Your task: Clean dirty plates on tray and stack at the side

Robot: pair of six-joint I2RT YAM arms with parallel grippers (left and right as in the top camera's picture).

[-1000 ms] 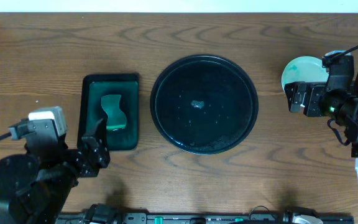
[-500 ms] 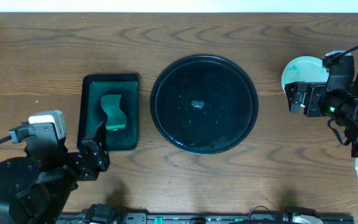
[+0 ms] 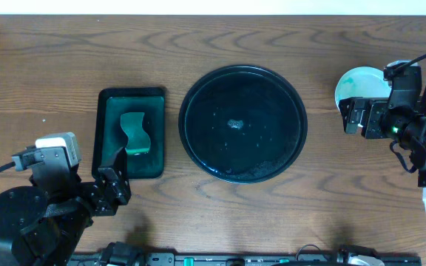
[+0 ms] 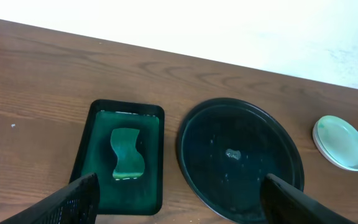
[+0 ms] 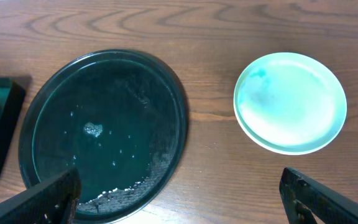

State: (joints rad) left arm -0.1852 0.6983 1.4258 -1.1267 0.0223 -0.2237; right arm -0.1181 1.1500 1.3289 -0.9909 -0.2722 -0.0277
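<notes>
The black round tray sits mid-table with no plates on it, only wet specks and a small foam blob; it also shows in the left wrist view and the right wrist view. A stack of pale mint plates stands on the wood right of the tray, seen also from overhead and in the left wrist view. The top plate has a teal smudge near its rim. My left gripper is open and empty near the front left. My right gripper is open and empty just in front of the plate stack.
A dark green rectangular tray with a green sponge lies left of the black tray; both show in the left wrist view. The table's far edge meets a white wall.
My left arm has barely moved, still near the green tray. The right arm and the plates have not moved.
</notes>
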